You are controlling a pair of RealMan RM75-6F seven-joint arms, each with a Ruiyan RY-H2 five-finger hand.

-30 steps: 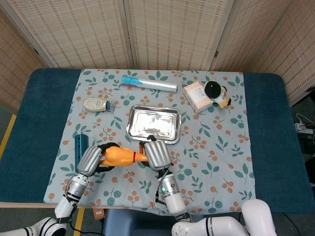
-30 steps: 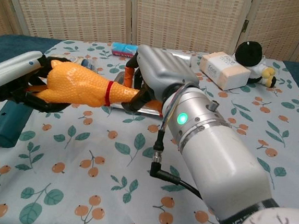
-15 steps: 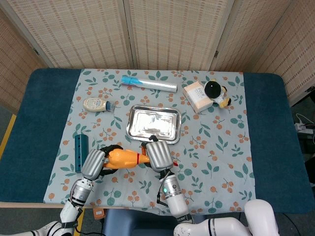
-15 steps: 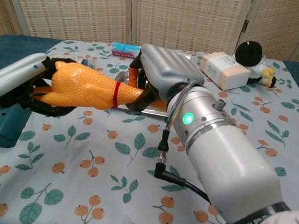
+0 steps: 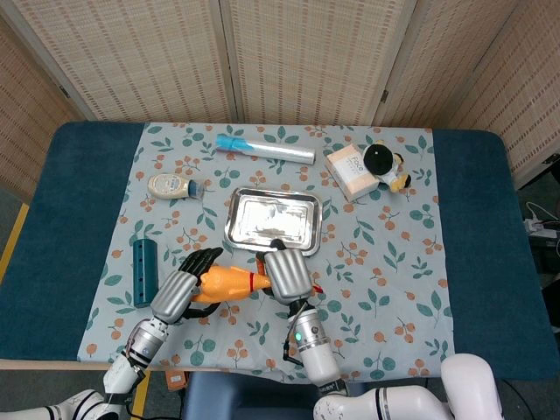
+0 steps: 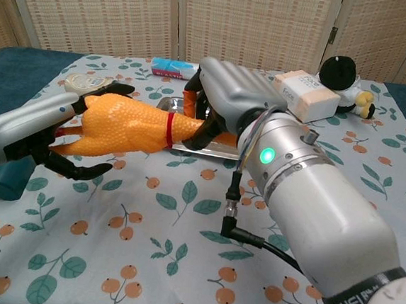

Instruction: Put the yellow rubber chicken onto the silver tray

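We have the chicken point(image 6: 130, 126) lifted off the table at the tray's point(image 5: 273, 219) seven o'clock, the right hand point(image 5: 287, 275) grasping its neck while the left hand point(image 5: 179, 293), fingers spread, only cradles its body. We should let the right hand carry it toward one o'clock and lower it flat inside the rim before letting go.

L hand point(image 6: 45, 131) fingers spread, open; R hand point(image 6: 225, 100) closed, gripping.
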